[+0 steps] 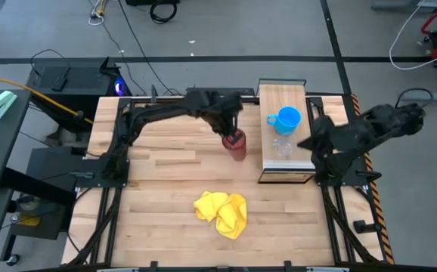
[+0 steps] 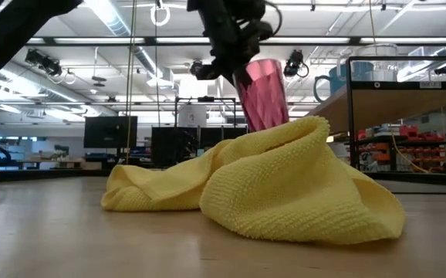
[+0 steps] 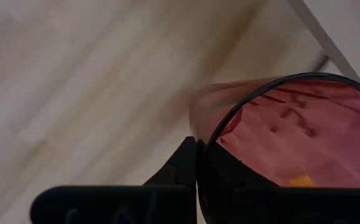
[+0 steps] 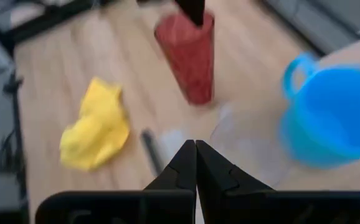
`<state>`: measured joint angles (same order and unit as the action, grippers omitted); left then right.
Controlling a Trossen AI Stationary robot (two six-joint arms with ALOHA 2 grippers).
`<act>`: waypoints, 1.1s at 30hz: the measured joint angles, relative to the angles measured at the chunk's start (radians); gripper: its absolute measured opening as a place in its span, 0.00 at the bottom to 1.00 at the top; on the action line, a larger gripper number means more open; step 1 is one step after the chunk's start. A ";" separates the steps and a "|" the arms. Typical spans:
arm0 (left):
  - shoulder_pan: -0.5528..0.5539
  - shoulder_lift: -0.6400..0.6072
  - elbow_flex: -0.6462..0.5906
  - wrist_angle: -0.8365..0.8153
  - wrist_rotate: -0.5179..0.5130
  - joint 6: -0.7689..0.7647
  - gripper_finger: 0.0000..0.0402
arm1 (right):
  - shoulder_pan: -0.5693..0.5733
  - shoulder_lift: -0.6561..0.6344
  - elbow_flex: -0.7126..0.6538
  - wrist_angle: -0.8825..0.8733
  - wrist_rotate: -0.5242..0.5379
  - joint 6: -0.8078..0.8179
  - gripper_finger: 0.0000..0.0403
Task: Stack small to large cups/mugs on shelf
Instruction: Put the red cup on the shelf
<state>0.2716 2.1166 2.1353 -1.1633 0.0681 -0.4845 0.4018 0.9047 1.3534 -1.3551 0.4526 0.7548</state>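
Tumbler first: your left gripper is clenched on its rim, one finger inside and one outside, and the low view shows the dark red cup hanging tilted, clear of the tabletop, near the middle of the far half and just left of the shelf. A rim pinch on a tilted, ribbed wall is the weak point; swing it quickly and it may pivot or slip out. The left arm reaches in from the middle of the left edge, stretched high across the table with the wrist bent down over the cup.

On the shelf by the right edge, the blue mug stands toward the far end, the clear cup just nearer. Bring the tumbler in low and you could clip the shelf's edge or topple the light clear cup.

Your right gripper is pinched empty, its arm folded at the right edge beside the shelf.
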 joint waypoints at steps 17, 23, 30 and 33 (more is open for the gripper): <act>0.245 0.001 0.086 0.018 -0.015 0.152 0.03 | -0.683 0.338 0.481 0.008 -0.089 -0.413 0.02; 0.258 0.035 0.085 0.049 -0.012 0.178 0.03 | -0.906 0.584 0.684 0.010 -0.312 -0.476 0.02; 0.258 0.085 0.085 0.040 -0.018 0.208 0.03 | -0.985 0.862 0.884 -0.096 -0.323 -0.550 0.02; 0.258 0.099 0.085 0.026 -0.018 0.215 0.03 | -0.982 0.934 0.927 -0.139 -0.331 -0.557 0.02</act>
<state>0.5301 2.2160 2.2204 -1.1374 0.0503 -0.2698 -0.5804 1.8388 2.2803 -1.4940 0.1216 0.1979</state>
